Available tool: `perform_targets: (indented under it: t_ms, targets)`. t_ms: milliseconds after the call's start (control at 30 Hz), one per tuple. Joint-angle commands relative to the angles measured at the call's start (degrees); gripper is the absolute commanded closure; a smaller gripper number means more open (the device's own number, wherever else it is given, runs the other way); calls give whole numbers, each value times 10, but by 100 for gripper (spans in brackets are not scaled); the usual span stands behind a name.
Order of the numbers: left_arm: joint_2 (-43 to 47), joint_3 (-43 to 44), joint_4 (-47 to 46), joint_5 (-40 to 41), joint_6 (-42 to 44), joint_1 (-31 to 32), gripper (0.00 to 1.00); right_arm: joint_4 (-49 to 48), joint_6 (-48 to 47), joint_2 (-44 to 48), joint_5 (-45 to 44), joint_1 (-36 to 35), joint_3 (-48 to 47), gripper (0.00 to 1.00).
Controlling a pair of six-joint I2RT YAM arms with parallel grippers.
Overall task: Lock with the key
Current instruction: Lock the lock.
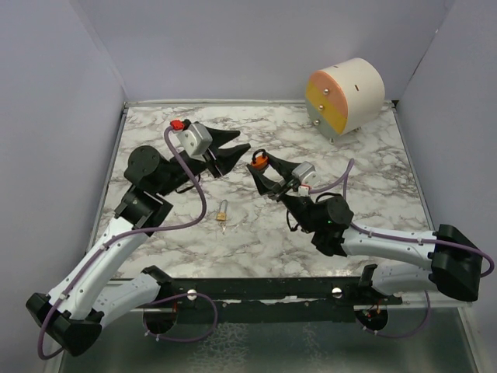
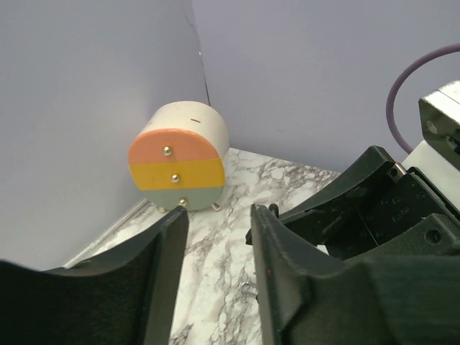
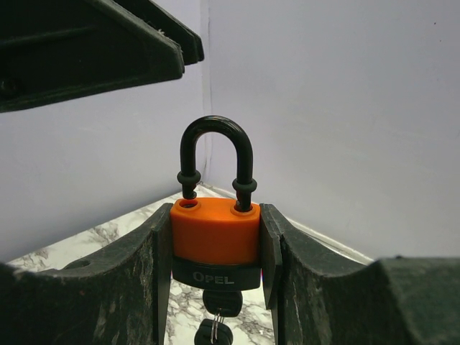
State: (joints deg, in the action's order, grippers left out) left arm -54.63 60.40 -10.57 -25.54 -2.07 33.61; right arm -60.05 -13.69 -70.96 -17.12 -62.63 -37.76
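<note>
Right gripper (image 3: 215,219) clamps padlock (image 3: 214,241), key (image 3: 218,307) inserted (apparently)

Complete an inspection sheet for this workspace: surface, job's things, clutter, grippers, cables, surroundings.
Surface: marble-pattern table.
Job's things: orange padlock, shackle lifted out on one side, key in its underside.
Clutter: three-coloured drawer drum at far right; small brass padlock mid-table.
Grippers: right gripper shut on the orange padlock; left gripper open, empty.
Cables: purple cables along both arms.
Surroundings: plain walls on three sides.
</note>
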Motion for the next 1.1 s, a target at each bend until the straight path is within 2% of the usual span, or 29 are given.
perform_targets:
  t_ms: [0,67,167,267,467,533,833,1067]
  targets:
    - [36,-17,-25,3,2,0,60,-18,1,-2,-12,-4,-8,99]
    - [48,-33,-47,-42,26,0,60,-18,2,-3,-13,-4,-8,99]
    - [54,-41,-64,-42,8,0,52,-17,3,-3,-14,-4,-7,99]
    - [45,-38,-58,-66,13,0,50,-17,4,-1,-12,-4,-8,99]
    - [19,-35,-40,-129,61,0,69,-13,3,3,-11,-4,-10,99]
    - [15,-35,-35,-140,73,0,71,-12,3,5,-11,-3,-9,99]
    - [1,-37,-49,-128,57,0,71,-9,-3,10,-10,-3,-7,99]
    - [5,-46,-61,-105,47,0,63,-14,-6,5,-8,-3,-8,99]
